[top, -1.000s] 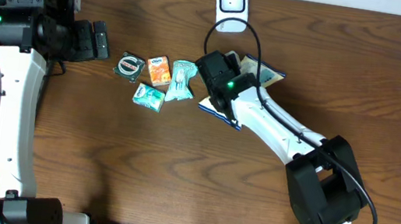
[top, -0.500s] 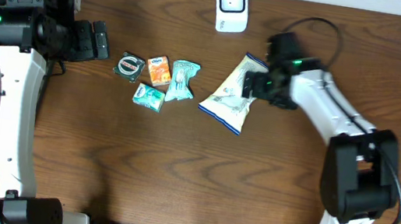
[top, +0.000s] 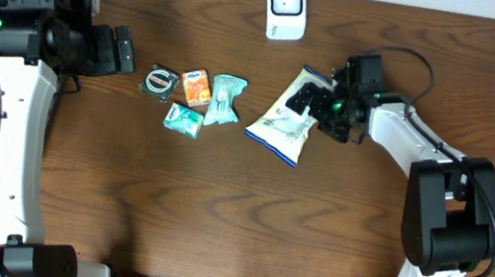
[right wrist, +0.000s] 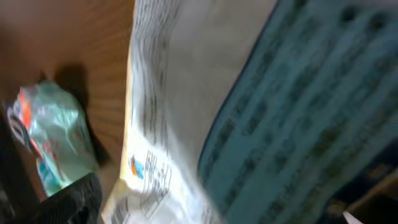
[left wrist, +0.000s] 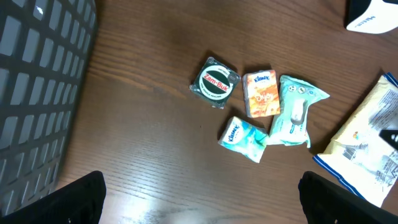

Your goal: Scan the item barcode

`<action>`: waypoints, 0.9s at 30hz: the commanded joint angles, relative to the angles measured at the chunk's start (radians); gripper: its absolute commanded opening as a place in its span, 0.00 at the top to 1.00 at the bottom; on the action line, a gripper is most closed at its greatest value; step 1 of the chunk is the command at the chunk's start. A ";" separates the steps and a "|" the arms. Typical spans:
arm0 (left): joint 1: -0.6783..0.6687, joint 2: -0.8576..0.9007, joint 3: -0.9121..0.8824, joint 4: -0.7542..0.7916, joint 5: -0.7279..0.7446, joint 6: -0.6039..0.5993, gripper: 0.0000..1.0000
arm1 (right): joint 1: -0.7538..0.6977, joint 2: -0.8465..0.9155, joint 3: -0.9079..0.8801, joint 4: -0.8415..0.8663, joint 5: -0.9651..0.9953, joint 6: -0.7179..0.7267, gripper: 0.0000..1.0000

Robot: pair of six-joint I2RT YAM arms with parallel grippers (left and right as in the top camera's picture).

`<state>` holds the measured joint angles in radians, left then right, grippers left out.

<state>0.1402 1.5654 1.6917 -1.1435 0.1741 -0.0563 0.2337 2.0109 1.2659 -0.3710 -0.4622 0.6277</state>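
Lying flat on the brown wooden table [top: 218, 212] is a white-and-blue crinkly snack bag [top: 278, 128], its long axis diagonal, far-right to near-left. The right gripper [top: 310, 108] is splayed over the far end, perhaps touching; the left gripper [top: 124, 48] is splayed too, and empty. Bare wood lies nearer.

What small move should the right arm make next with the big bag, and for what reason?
Probably close the right fingers on the edge of the white and blue bag. They stand open at that edge, the bag lies flat on the table, and the scanner stands apart from it, so the bag likely needs gripping and lifting first.
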 commanded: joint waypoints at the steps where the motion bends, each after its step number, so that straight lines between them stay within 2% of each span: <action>1: 0.001 0.003 -0.003 0.000 -0.002 -0.009 0.02 | 0.006 0.032 -0.098 0.080 -0.001 0.079 0.18; 2: 0.001 0.003 -0.003 0.000 -0.002 -0.009 0.02 | 0.011 0.032 -0.113 0.102 0.000 0.079 0.32; 4: 0.001 0.003 -0.003 0.000 -0.002 -0.009 0.02 | 0.030 0.032 -0.134 0.144 0.000 0.078 0.49; 5: 0.000 0.003 -0.003 0.000 -0.002 -0.009 0.02 | 0.036 0.032 -0.137 0.156 0.000 0.078 0.54; 6: 0.000 0.003 -0.003 0.000 -0.002 -0.009 0.02 | 0.042 0.032 -0.139 0.167 0.005 0.078 0.65; 7: 0.000 0.003 -0.003 0.000 -0.002 -0.009 0.02 | 0.050 0.032 -0.139 0.176 0.015 0.077 0.86; 8: 0.000 0.003 -0.003 0.000 -0.002 -0.009 0.02 | 0.053 0.032 -0.139 0.180 0.018 0.074 0.98; 11: 0.000 0.003 -0.003 0.000 -0.002 -0.009 0.02 | 0.052 0.029 -0.132 0.180 0.015 0.057 0.99; 14: 0.000 0.003 -0.003 0.000 -0.002 -0.009 0.02 | 0.040 0.005 -0.108 0.160 0.016 -0.043 0.99; 17: 0.000 0.003 -0.003 0.000 -0.002 -0.009 0.02 | 0.020 -0.057 -0.044 0.052 0.098 -0.142 0.99; 19: 0.000 0.003 -0.003 0.000 -0.002 -0.009 0.02 | 0.017 -0.135 0.053 -0.108 0.316 -0.265 0.99; 22: 0.001 0.003 -0.003 0.000 -0.002 -0.009 0.02 | 0.051 -0.203 0.144 -0.240 0.659 -0.420 0.99; 27: 0.000 0.003 -0.003 0.000 -0.002 -0.009 0.02 | 0.136 -0.222 0.159 -0.269 1.120 -0.630 0.99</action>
<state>0.1402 1.5654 1.6917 -1.1431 0.1741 -0.0563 0.3050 1.8202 1.3991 -0.6319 0.1974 0.2253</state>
